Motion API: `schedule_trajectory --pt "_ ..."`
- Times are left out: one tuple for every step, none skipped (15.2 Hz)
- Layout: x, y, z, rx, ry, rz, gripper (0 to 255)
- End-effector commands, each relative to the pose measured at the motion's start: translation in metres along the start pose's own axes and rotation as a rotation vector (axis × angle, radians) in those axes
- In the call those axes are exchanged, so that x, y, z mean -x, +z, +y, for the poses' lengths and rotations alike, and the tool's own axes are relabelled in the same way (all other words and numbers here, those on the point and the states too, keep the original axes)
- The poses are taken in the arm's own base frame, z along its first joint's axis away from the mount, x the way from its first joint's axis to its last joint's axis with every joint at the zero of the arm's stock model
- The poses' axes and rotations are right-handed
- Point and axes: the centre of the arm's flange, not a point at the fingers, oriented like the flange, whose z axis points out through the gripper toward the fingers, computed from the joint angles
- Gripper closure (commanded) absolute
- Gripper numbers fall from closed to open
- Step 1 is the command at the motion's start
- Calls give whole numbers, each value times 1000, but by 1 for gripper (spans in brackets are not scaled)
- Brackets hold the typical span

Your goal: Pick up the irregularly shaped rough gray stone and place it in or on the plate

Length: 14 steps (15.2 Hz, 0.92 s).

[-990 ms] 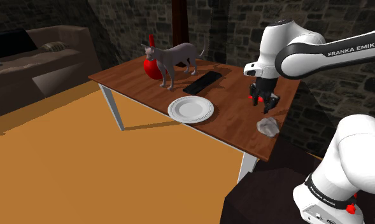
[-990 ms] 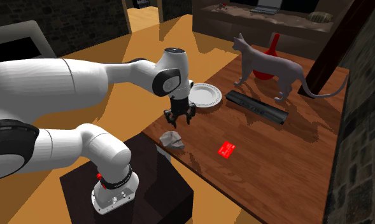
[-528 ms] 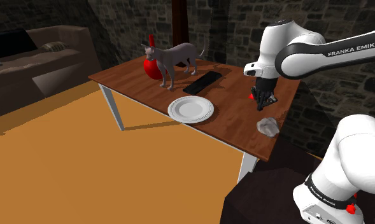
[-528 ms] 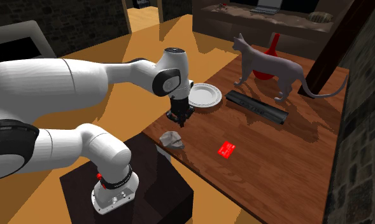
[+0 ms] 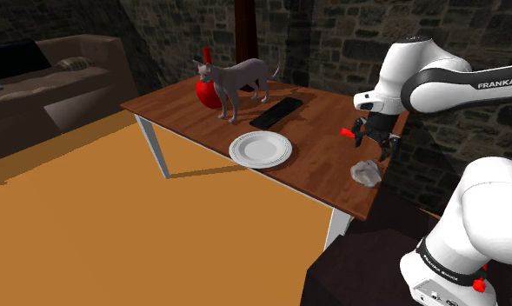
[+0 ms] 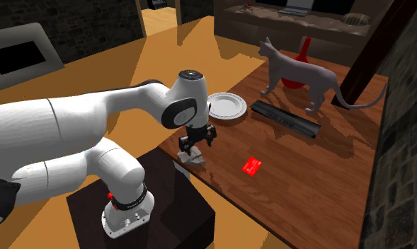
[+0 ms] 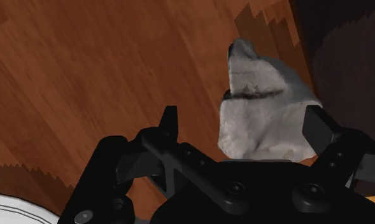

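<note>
The rough grey stone (image 5: 365,172) lies near the table corner closest to the stand, also seen as a pale lump (image 6: 192,155). My black gripper (image 5: 374,148) hangs open just above it. In the wrist view the stone (image 7: 262,114) sits between the spread fingers (image 7: 170,124), much closer to one finger than to the other, and neither clasps it. The white plate (image 5: 261,149) rests on the table's front edge, well off toward the shoulder view's left of the stone. It sits beyond the arm in the second exterior view (image 6: 226,106).
On the brown wooden table (image 5: 315,169) stand a grey cat figure (image 5: 236,83), a red vase (image 5: 209,91) and a flat black bar (image 5: 276,111). A small red card (image 6: 251,166) lies near the stone. The stand (image 6: 150,205) sits below the table corner.
The fingers shut on nothing half a second ago and now stand open. The arm swung toward the shoulder view's right and lowered over the stone.
</note>
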Motion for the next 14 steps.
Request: schedule_trajectory --pt "23 12 -22 18 -82 43 0" --pt "33 17 -28 24 -110 59 0" --pt "32 22 -28 24 -110 59 0" --pt "32 27 -28 24 -110 59 0" --pt "32 33 -28 24 -110 59 0" --pt "31 38 -28 24 -110 59 0" --pt "31 43 -28 24 -110 59 0" --pt "31 48 -28 24 -110 59 0" --pt "30 54 -28 24 -110 59 0" --pt "30 57 -27 24 -110 59 0" --pt "30 57 -28 24 -110 59 0" --pt "30 57 -27 24 -110 59 0" --pt "30 57 -27 24 -110 59 0" --pt "30 57 -27 24 -110 59 0"
